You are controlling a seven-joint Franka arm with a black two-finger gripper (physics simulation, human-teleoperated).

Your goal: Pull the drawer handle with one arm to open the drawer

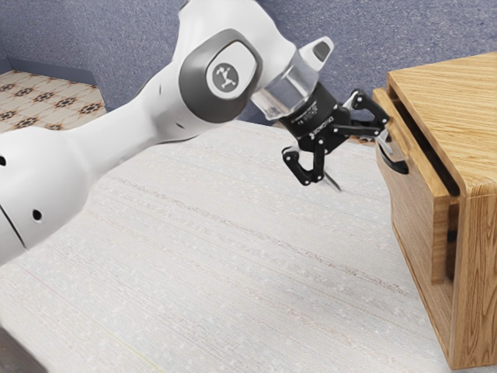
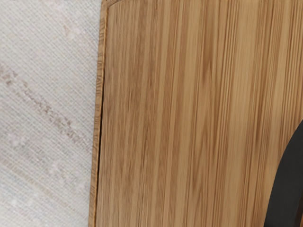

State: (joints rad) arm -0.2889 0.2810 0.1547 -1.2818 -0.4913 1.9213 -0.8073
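Exterior view, right of frame: the wooden drawer stands slightly out of its cabinet, the gripper spread wide with one finger by the handle, so most pulling seems left.

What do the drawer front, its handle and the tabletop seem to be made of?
Drawer front: wood, light matt finish, straight grain lines. Handle: perhaps metal, dark grey with a pale glint. Tabletop: unclear, whitish with fine woven-looking texture.
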